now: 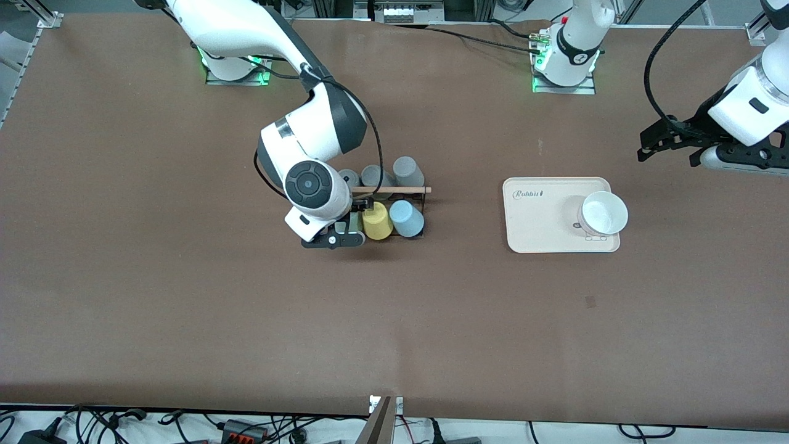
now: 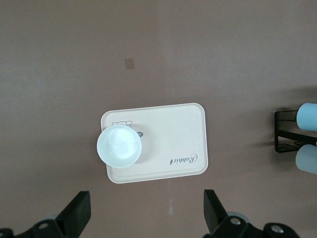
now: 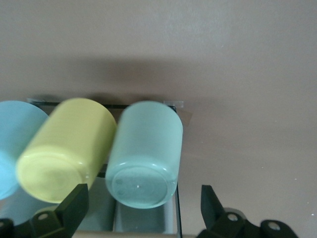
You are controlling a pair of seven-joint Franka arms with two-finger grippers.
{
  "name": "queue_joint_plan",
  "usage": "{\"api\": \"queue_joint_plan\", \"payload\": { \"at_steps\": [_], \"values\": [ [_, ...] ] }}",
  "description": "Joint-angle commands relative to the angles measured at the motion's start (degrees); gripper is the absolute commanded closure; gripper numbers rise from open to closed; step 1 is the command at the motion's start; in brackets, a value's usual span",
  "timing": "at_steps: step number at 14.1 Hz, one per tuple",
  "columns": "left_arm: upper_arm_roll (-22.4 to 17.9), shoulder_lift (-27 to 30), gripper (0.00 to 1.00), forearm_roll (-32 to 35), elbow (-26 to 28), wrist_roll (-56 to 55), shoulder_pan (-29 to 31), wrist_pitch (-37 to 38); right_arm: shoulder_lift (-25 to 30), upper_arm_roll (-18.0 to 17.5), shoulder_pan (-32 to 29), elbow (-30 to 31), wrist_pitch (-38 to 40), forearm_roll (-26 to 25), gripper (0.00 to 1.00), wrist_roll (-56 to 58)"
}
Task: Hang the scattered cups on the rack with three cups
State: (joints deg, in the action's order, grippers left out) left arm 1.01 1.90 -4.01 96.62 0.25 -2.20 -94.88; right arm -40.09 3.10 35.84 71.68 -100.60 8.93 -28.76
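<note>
Right wrist view: right end effector (image 3: 143, 206) released, straddling mint cup (image 3: 144, 153) on rack (image 1: 414, 213); left end effector (image 2: 146, 213) released, waits over table.

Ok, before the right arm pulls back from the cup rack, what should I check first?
1. Right gripper open at the small black wire rack: ok, fingers stand apart on either side of the pale mint green tumbler.
2. Mint tumbler on the rack, beside the yellow cup: ok.
3. Mint tumbler seated on its peg: cannot tell, the peg is hidden.
4. Light blue tumbler on the rack: ok.
5. Finger clearance from the yellow cup: cannot tell.
6. Left gripper open, empty, waiting above the table near the cream tray: ok.
</note>
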Motion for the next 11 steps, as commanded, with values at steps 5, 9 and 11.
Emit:
{"api": "queue_joint_plan", "payload": {
  "at_steps": [5,9,11],
  "values": [
    [0.1,-0.5,0.0,0.0,-1.6,-0.2,0.0,1.3,6.8,0.8,-3.6,-0.4,1.6,0.6,0.0,-0.7],
    [0.2,-0.5,0.0,0.0,-1.6,-0.2,-0.1,1.3,11.2,0.6,-11.6,-0.4,2.0,0.4,0.0,-0.4],
    [0.2,-0.5,0.0,0.1,-1.6,-0.2,-0.1,1.3,12.3,0.9,-14.6,-0.5,5.7,-0.7,0.0,2.1]
  ]
}}
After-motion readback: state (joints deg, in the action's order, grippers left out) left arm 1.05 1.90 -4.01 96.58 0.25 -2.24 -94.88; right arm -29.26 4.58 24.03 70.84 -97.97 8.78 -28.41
